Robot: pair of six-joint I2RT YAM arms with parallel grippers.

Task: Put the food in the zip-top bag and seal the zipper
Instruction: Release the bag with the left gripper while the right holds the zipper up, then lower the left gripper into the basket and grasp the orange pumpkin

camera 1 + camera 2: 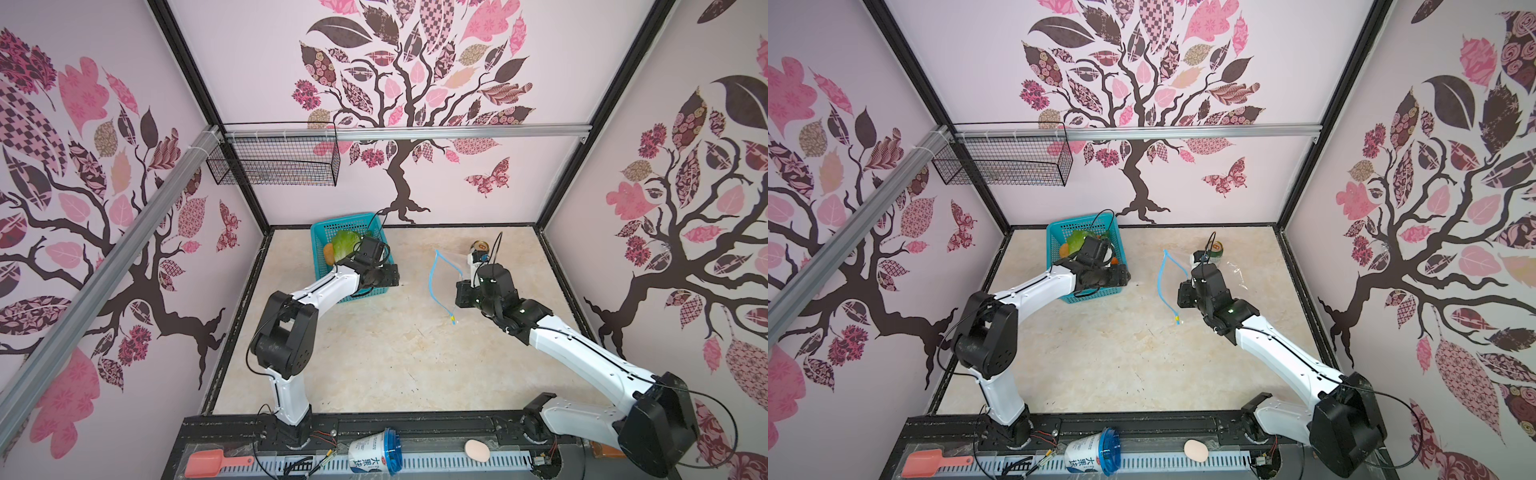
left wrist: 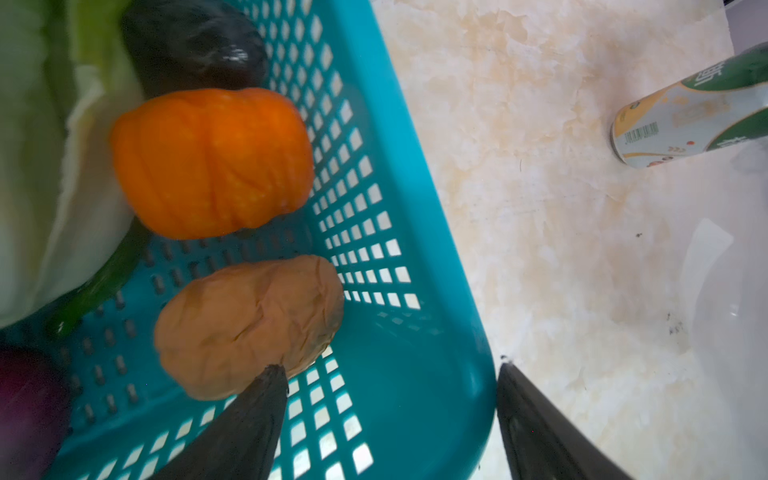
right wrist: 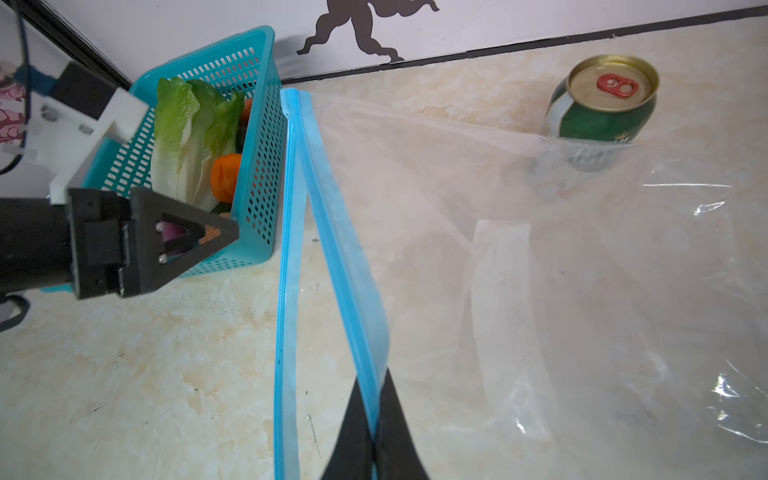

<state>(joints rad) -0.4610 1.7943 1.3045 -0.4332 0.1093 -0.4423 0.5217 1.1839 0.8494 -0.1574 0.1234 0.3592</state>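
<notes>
Left gripper (image 2: 390,365) wide open, empty, 1 finger over teal basket (image 2: 415,249), 1 outside; hidden under its wrist in both top views. Potato (image 2: 249,324) and pumpkin (image 2: 212,162) in basket, onion (image 2: 25,411) cut off. Right gripper (image 3: 372,376) clamped on zipper (image 3: 332,232) of zip-top bag (image 3: 582,270) beside can (image 3: 602,104); yellow slider (image 1: 452,320) shows only in top views.

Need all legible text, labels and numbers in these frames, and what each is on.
"大果粒": dark print on the white cup lying on the front rail, seen in both top views; the last character is uncertain.
Drink can: white characters on its green band, cut off and blurred, unreadable.
Barcode on that can: digits too small to read.
Nothing else is legible.
</notes>
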